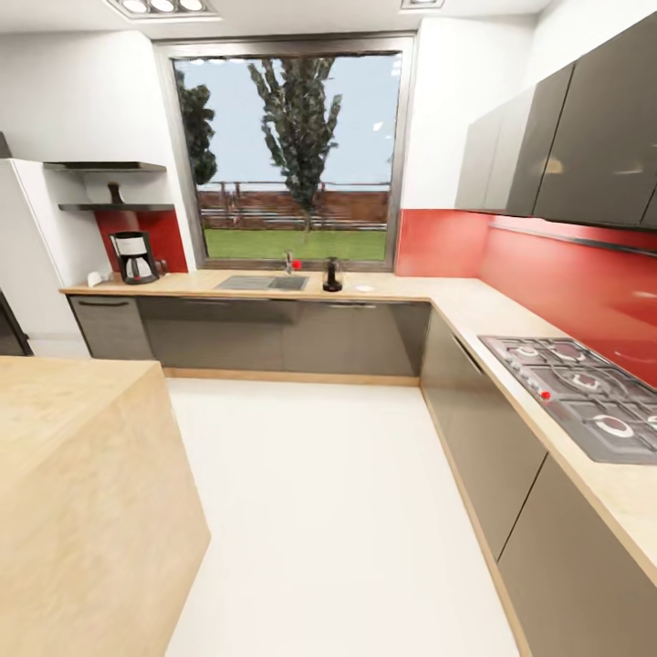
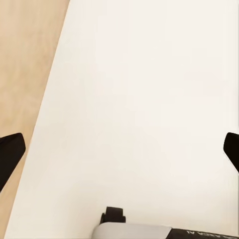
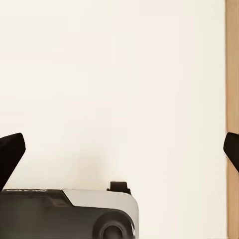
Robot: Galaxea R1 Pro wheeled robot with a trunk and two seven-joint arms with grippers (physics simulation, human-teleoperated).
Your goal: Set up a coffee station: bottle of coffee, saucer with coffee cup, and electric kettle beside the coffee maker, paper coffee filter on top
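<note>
Wide white floor (image 1: 338, 511) runs open between the wooden island (image 1: 82, 493) at left and the kitchen countertop (image 1: 401, 290), which wraps along the window wall and down the right side past the gas hob (image 1: 584, 392). Coffee maker (image 1: 134, 256) stands at the counter's far left end, a small white object just beside it, too small to tell. Bottle of coffee (image 1: 115, 192) sits on the kitchen shelf (image 1: 114, 207) above. Electric kettle (image 1: 332, 275) stands right of the sink (image 1: 263, 283). Left gripper (image 2: 119, 149) and right gripper (image 3: 119, 149): fingers spread wide, nothing between them, pointing at floor
</note>
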